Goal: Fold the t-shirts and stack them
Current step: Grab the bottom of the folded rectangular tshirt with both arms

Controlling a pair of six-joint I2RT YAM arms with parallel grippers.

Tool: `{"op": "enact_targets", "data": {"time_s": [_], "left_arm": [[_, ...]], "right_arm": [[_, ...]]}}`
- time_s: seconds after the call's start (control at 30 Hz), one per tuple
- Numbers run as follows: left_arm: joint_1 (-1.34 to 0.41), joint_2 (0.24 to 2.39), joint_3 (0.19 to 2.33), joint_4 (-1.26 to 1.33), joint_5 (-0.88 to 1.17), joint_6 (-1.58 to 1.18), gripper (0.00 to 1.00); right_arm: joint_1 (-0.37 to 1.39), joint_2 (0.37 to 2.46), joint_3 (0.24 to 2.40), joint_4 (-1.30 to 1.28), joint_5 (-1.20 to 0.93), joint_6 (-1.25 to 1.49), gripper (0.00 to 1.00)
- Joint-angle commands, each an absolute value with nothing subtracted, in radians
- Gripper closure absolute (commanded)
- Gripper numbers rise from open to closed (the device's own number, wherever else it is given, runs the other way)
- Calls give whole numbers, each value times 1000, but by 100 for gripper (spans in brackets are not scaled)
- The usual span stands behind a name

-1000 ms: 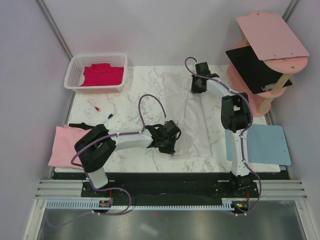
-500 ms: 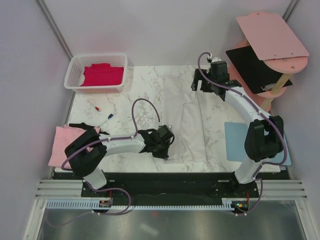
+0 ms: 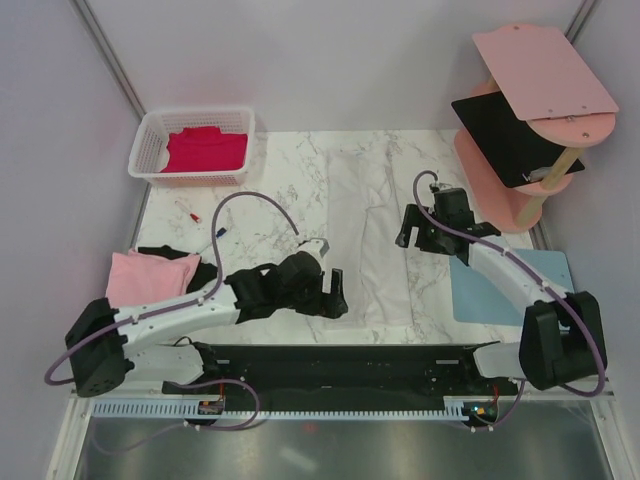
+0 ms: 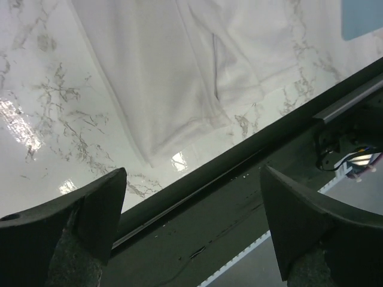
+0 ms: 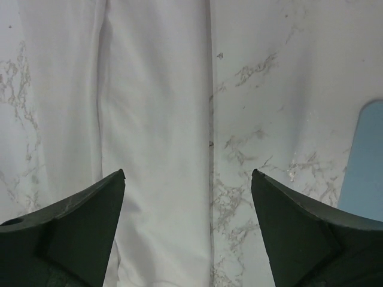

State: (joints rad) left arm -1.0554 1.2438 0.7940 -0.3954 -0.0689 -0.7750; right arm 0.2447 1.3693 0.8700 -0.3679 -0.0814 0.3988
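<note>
While left fingers (image 4: 90, 209) and right fingers (image 5: 72, 221) gape empty, white t-shirt (image 3: 372, 235) lies between them.

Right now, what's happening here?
Both arms are working the white shirt, which lies as a long folded strip on the table. The left gripper hangs open by its near left corner, the right gripper open over its right edge; neither holds anything. The pink shirt and black shirt lie at the left edge, the red shirt in the basket.

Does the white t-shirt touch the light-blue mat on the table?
Apart. The right wrist view shows a strip of bare marble table between the edge of the white t-shirt and the light-blue mat.
</note>
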Motion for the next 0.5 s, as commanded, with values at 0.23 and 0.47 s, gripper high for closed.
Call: {"op": "enact_targets", "data": {"time_s": [0.23,0.47], "left_arm": [[-1055,1104,601,-362,-178,-957,8],[-1054,1178,543,-246,-153,-997,18]], "right_arm": [[232,1220,651,-403,-230,561,29],[232,1181,514,-420,-293,587,36]]}}
